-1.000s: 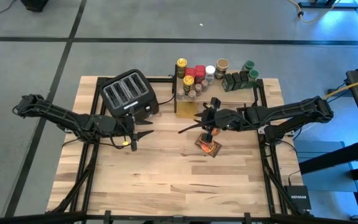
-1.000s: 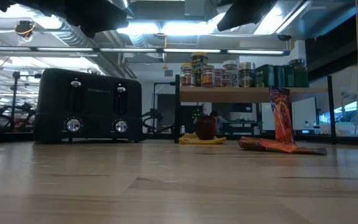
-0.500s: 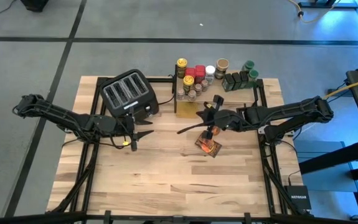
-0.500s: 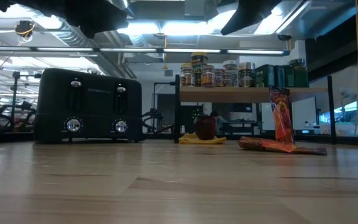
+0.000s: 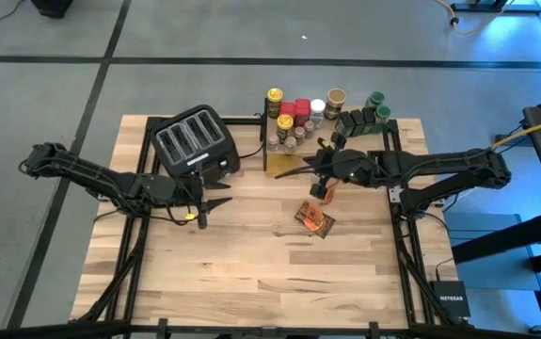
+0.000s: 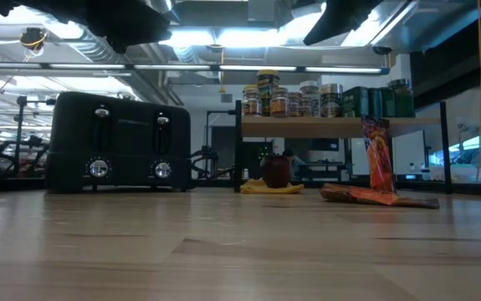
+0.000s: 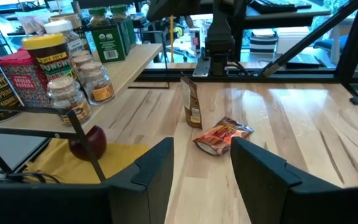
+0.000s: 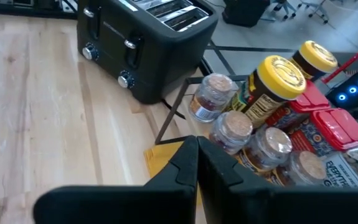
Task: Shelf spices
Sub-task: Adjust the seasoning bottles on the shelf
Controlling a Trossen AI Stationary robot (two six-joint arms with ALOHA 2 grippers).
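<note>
1. Over at the right gripper point(image 5: 285, 174): fingers point(image 8: 188, 163) pressed together, nothing between them. Hovering above the table just in front of the small raised shelf with the pale plank top on thin black legs point(image 6: 340, 127).
2. Right by it, on the tabletop: one orange-brown foil packet standing upright point(image 7: 192, 102), untouched. Beside that, a second orange foil packet lying flat point(image 5: 314, 219) on the wood, farther out from the shelf.
3. Up on the shelf: a crowd of small spice jars point(image 5: 296, 120), with a yellow-lidded jar point(image 8: 278, 71), red-lidded tins point(image 8: 319, 124) and clear glass jars point(image 8: 211, 96). Dark green tins point(image 5: 364, 119) packed at the far end.
4. Under the shelf: a yellow cloth point(image 7: 113, 158) with a dark red round thing point(image 7: 88, 142) on it.
5. Left of the shelf: the black four-slot toaster point(image 5: 195, 141).
6. And the left gripper point(image 5: 225, 193): waiting in front of the toaster, fingers point(image 7: 150, 168) apart, holding nothing, well away from both packets.
</note>
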